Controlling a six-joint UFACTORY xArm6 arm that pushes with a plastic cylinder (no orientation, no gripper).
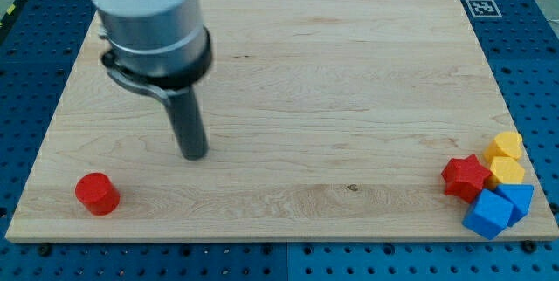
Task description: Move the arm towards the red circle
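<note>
The red circle (96, 194), a short red cylinder, stands near the board's bottom left corner. My tip (194, 154) rests on the wooden board (332, 80), up and to the right of the red circle, about a hand's width away and not touching it. The rod hangs from the grey arm body at the view's top left.
A cluster of blocks sits at the board's bottom right edge: a red star (465, 177), a yellow block (506, 146), another yellow block (507, 173), a blue cube (487, 215) and a second blue block (517, 199). A fiducial tag (482, 7) marks the top right corner.
</note>
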